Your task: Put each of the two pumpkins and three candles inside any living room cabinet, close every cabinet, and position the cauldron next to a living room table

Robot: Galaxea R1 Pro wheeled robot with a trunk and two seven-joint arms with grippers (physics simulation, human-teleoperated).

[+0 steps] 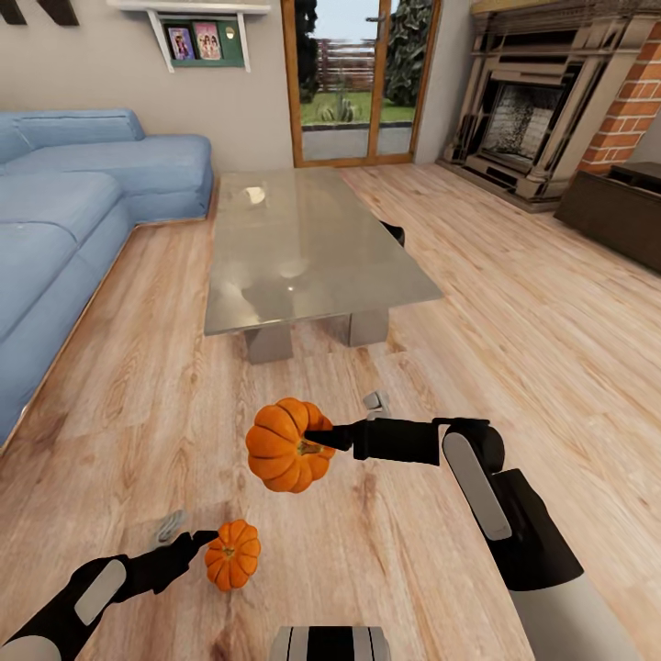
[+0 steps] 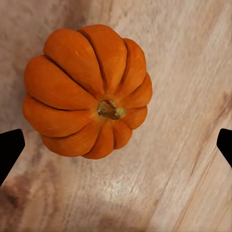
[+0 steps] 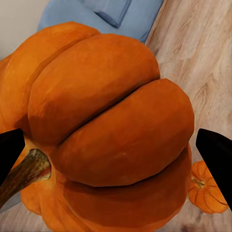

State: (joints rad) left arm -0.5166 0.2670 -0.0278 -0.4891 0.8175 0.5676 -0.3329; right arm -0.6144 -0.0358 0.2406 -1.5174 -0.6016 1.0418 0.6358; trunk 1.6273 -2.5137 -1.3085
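The right gripper point(image 1: 317, 441) squeezes a big pumpkin point(image 1: 286, 445) up off the wood floor point(image 1: 514, 349). At 7 o'clock from it, the left gripper point(image 1: 209, 540) is wide open beside a small pumpkin point(image 1: 232, 554) on the floor. At 12 o'clock stands the glass table point(image 1: 303, 243). At 10 o'clock sits a blue sofa point(image 1: 64, 211).

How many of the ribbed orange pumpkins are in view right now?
2. One ribbed orange pumpkin is held up off the wooden floor in the right gripper. The other pumpkin lies on the floor by the open left gripper.
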